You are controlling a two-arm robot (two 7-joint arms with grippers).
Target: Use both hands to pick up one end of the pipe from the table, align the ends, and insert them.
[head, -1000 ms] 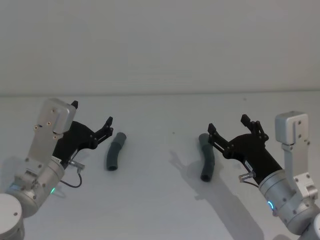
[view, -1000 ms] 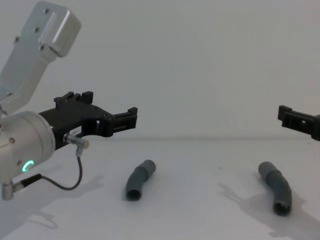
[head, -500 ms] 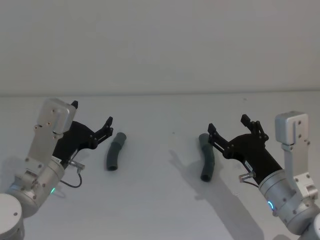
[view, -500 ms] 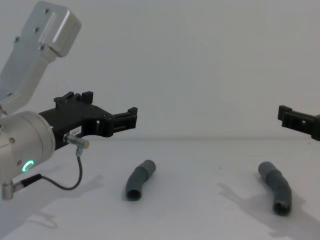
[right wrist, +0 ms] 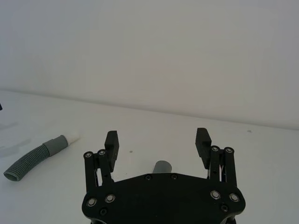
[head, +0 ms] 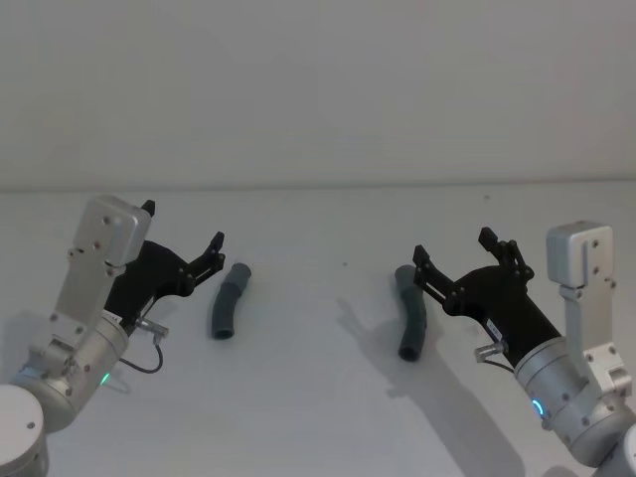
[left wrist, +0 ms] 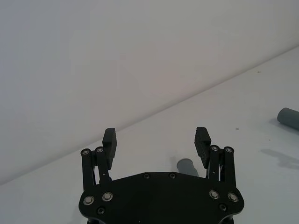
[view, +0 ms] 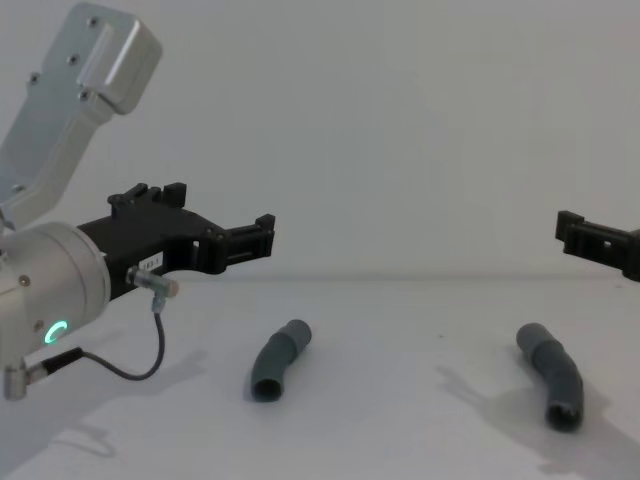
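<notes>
Two bent dark grey pipe pieces lie apart on the white table [head: 318, 407]. The left piece [head: 227, 300] lies just right of my left gripper [head: 183, 225], which hovers open above the table with nothing between its fingers. In the right wrist view this piece [right wrist: 37, 156] shows a ribbed body and a smooth grey cuff. The right piece [head: 409, 311] lies just left of and below my right gripper [head: 453, 245], also open and holding nothing. From the chest, both pieces [view: 278, 360] [view: 552, 380] rest flat, with open sockets facing the camera.
A plain white wall rises behind the table's far edge [head: 318, 187]. A thin black cable [view: 120, 370] hangs from the left wrist near the table. Bare table lies between the two pieces.
</notes>
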